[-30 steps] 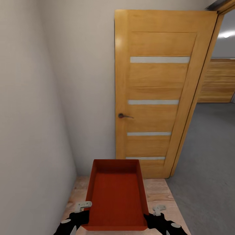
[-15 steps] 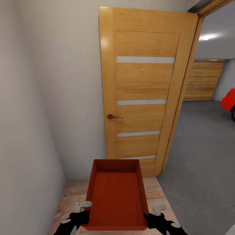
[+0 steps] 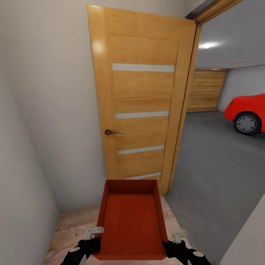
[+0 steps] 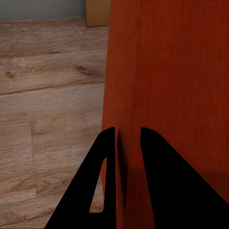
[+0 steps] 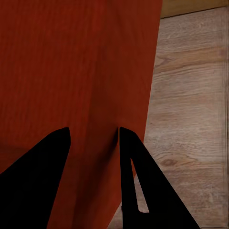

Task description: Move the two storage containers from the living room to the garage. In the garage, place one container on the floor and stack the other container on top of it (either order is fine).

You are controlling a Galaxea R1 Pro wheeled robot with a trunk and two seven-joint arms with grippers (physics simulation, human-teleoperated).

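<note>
- Head view: I have one storage container (image 3: 130, 221) carried low in front of me, open top up, long axis pointing ahead. The left gripper (image 3: 92, 241) and right gripper (image 3: 173, 243) take it from opposite side walls near its back end, which in my judgement keeps it level while the base rolls. One container counted; the second is not in sight.
- Head view, surroundings: wood plank flooring (image 3: 70, 232) under me, one orange-brown door (image 3: 141, 99) swung open against the wall, and past the doorway the garage with its grey floor (image 3: 213, 165), where this container has yet to be set down. One red car (image 3: 246, 112) is parked there.
- Left wrist view: the left gripper (image 4: 125, 143) pinches the container's wall (image 4: 167, 71), one finger either side of the thin edge.
- Right wrist view: the right gripper (image 5: 93, 143) straddles the other wall (image 5: 86, 62), the inner finger standing clear of it; planks lie beneath.
</note>
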